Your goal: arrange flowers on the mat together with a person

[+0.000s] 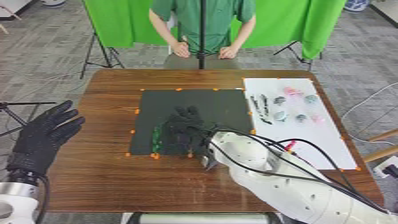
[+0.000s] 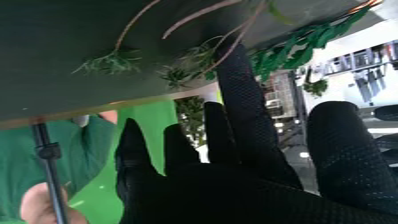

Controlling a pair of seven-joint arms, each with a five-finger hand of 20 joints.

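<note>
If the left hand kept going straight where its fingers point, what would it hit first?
Probably the person or the green cloth beyond the far edge of the table. The left hand seems to aim across the table's left edge, over the table, though its height is hard to judge.

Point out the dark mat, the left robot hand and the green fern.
Dark mat (image 1: 218, 97): head view, bare far part.
Left robot hand (image 1: 39, 134): head view, middle of the glove.
Green fern (image 2: 306, 50): right wrist view, its leaflets.
</note>
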